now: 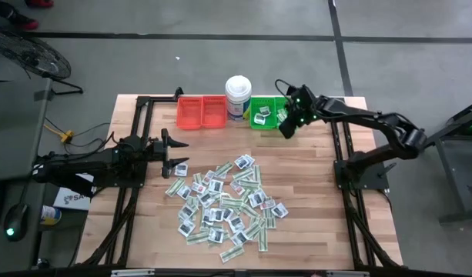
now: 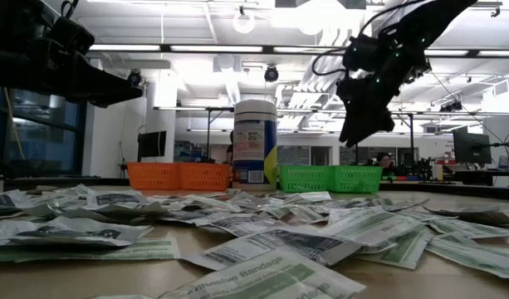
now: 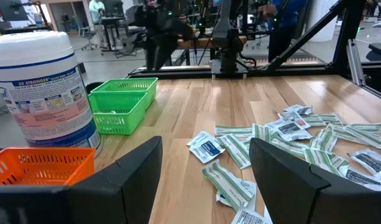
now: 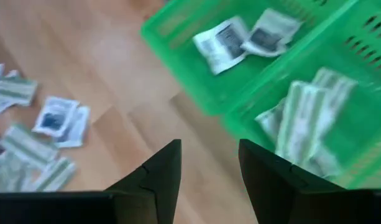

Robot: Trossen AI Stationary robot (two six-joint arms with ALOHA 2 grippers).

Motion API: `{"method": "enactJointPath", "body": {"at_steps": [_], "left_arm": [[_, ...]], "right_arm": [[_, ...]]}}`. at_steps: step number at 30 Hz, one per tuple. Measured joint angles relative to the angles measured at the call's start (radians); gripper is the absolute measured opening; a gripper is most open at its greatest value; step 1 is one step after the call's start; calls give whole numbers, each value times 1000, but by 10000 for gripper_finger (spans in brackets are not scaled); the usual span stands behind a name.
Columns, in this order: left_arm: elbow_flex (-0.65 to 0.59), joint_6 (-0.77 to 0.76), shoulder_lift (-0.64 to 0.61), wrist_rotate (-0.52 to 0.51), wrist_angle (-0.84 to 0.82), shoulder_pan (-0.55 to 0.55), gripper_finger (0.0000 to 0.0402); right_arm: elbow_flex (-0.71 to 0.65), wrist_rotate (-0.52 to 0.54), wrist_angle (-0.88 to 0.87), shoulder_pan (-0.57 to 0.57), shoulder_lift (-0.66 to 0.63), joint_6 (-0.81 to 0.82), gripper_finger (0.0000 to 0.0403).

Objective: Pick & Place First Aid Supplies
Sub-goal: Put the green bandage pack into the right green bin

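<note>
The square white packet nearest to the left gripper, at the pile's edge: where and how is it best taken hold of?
Probably from straight above, the left gripper pinching the square white packet across two opposite edges. It lies flat on the table, so no side offers a hold; bare wood shows on its side toward the green bin.

Tub (image 3: 44,93) label reads "2X STRONGER". Nearest packet (image 2: 262,278), low view: "Adhesive Bandage", partly cut off. Other packets' print too small to read.
</note>
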Motion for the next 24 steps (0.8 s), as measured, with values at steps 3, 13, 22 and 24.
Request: {"method": "enactJointPath", "body": {"at_steps": [3,13,22,24], "left_arm": [[0,0,0,0,0,0,238],[0,0,0,0,0,0,238],[0,0,0,0,0,0,238],[0,0,0,0,0,0,238]], "right_arm": [[0,-40,-23,71,-12,85,154],[-49,2,7,324,-11,376,154],[-109,69,116,488,72,686,154],[-109,91,146,508,99,738,154]]}}
